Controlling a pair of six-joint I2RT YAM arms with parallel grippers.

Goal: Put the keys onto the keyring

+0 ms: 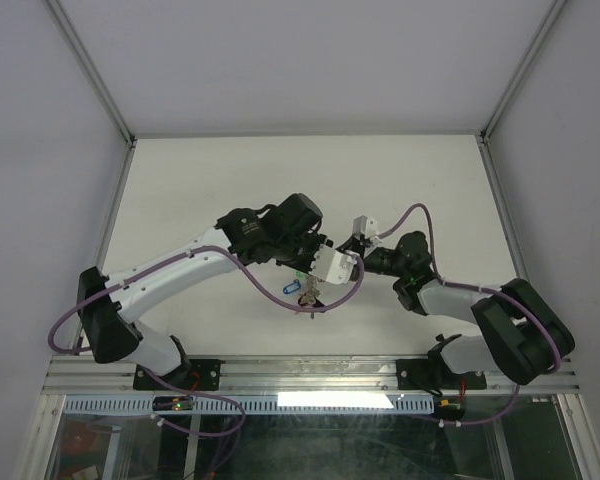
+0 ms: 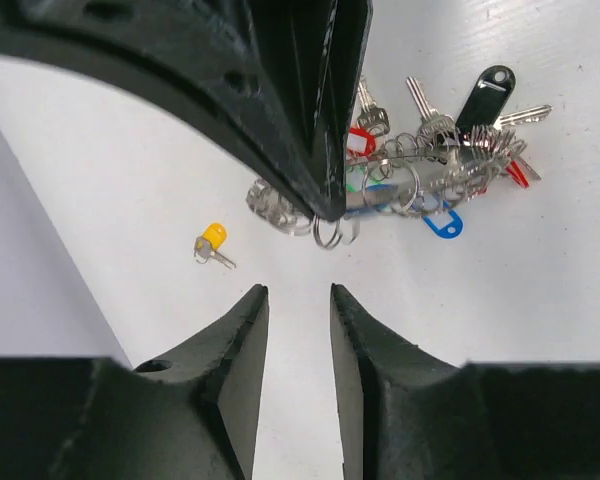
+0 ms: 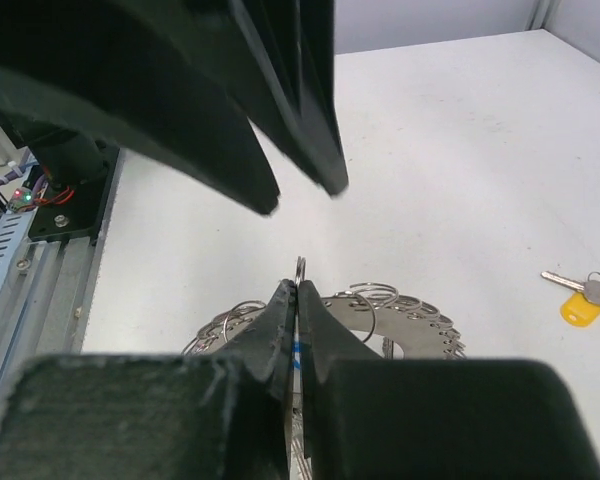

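Observation:
The keyring [image 2: 430, 165] is a silver ring fringed with small split rings, with keys and red, blue, green and black tags on the table beneath. It also shows in the top view [image 1: 307, 292] and behind my right fingers in the right wrist view [image 3: 400, 315]. My right gripper [image 3: 297, 285] is shut on one small split ring at the keyring's edge. A strip of blue shows between its fingers. My left gripper [image 2: 298, 290] is open and empty, just short of that split ring. A yellow-tagged key [image 2: 212, 243] lies loose on the table, also in the right wrist view [image 3: 580, 298].
The white table [image 1: 230, 190] is walled at the back and both sides. The two arms meet near the table's middle front, wrists close together. A metal rail [image 1: 310, 375] runs along the near edge.

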